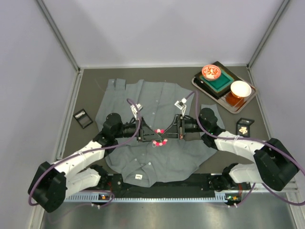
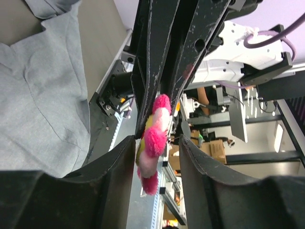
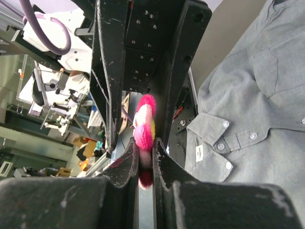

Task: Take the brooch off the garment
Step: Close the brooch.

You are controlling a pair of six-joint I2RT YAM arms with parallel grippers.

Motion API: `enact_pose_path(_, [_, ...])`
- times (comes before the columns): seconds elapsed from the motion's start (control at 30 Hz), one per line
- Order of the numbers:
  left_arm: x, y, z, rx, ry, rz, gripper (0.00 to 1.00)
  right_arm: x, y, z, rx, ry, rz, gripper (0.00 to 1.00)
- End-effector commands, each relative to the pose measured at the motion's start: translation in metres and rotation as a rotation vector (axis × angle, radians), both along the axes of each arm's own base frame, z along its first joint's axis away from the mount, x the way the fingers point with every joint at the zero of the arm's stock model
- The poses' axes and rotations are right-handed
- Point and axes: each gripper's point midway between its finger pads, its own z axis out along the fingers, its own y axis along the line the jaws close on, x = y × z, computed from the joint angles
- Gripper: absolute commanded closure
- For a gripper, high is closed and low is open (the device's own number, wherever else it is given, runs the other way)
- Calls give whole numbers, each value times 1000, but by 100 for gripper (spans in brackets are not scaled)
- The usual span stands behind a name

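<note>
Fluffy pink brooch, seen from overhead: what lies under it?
The large grey button-up shirt lies beneath the fluffy pink brooch. It is held up clear of the shirt, so no pin pierces the cloth.

Probably a robotics lab: white-walled enclosure (image 1: 167,33) around the bench (image 1: 90,90); blurred racks (image 2: 257,156) and cardboard boxes (image 2: 213,149) beyond.
</note>
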Motion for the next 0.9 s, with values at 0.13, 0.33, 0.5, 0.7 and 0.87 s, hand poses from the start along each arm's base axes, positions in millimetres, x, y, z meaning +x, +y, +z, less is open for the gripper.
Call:
enact_pose_path(0.13, [12,10,1,77,-63,110,45,11,4,9,-42,-52,-86,100])
enact_pose_path(0.33, [27,16,1,124,-106,230,42,35,1,13,-72,37,-268,100])
enact_pose_path(0.5, [32,20,8,66,-161,338,41,47,-1,18,-85,61,-358,100])
enact_pose_path(0.7, [31,19,3,60,-172,341,41,47,4,24,-50,116,-344,100])
enact_pose_path(0.87, [34,12,2,44,-149,330,43,46,6,29,-31,124,-332,100])
